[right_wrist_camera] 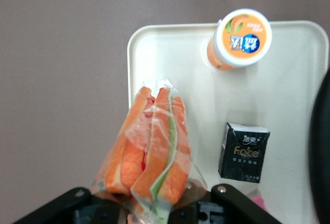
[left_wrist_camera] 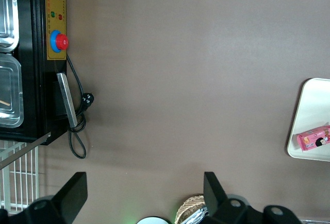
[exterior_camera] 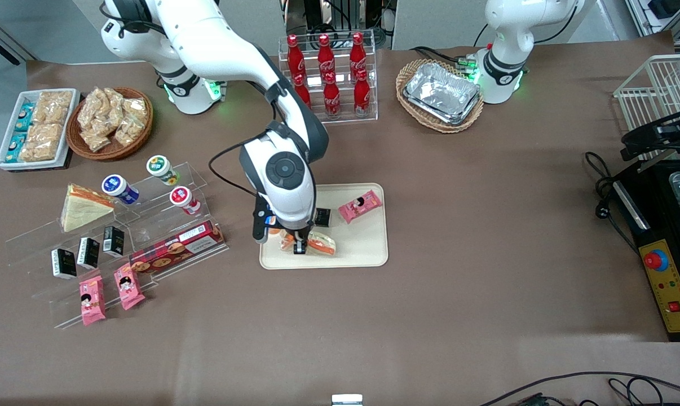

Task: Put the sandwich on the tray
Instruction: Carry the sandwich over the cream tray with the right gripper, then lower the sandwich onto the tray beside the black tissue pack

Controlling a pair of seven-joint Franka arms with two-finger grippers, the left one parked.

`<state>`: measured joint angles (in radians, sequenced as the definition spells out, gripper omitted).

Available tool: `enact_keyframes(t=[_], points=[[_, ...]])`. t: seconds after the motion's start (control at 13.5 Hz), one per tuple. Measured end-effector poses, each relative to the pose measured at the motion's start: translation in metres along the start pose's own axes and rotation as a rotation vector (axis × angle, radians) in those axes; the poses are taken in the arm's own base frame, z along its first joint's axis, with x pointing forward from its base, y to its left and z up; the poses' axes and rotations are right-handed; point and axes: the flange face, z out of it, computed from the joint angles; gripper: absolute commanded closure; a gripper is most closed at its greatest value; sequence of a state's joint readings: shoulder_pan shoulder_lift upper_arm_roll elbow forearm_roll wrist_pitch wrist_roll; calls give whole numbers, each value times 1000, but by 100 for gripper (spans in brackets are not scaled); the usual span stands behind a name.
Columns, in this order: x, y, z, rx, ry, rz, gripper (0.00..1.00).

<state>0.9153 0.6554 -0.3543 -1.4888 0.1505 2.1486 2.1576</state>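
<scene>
The sandwich (right_wrist_camera: 154,147), a clear-wrapped wedge with orange and green layers, sits between the fingers of my gripper (right_wrist_camera: 154,203), which is shut on its wide end. In the front view the gripper (exterior_camera: 299,247) is over the part of the cream tray (exterior_camera: 368,248) nearest the camera, and the sandwich (exterior_camera: 324,243) pokes out beside it, over the tray. In the wrist view the sandwich shows across the tray's left rim. I cannot tell whether the sandwich touches the tray.
On the tray lie a pink snack packet (exterior_camera: 361,206), a black carton (right_wrist_camera: 244,152) and an orange-lidded cup (right_wrist_camera: 240,38). A second, pale sandwich (exterior_camera: 83,207) rests on the acrylic shelves toward the working arm's end. A cola bottle rack (exterior_camera: 329,73) and a foil-tray basket (exterior_camera: 441,93) stand farther from the camera.
</scene>
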Motion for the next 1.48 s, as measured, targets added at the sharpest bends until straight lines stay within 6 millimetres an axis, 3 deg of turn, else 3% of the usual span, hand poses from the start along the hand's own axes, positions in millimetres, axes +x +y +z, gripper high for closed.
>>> enact_keyframes(t=[0.3, 0.96, 1.04, 1.19, 1.48], points=[[-22, 17, 37, 5, 21, -7, 72], [-43, 36, 73, 15, 39, 28, 72], [-47, 41, 76, 15, 43, 24, 61], [-60, 54, 82, 23, 53, 0, 0], [-64, 58, 82, 32, 56, 8, 0]])
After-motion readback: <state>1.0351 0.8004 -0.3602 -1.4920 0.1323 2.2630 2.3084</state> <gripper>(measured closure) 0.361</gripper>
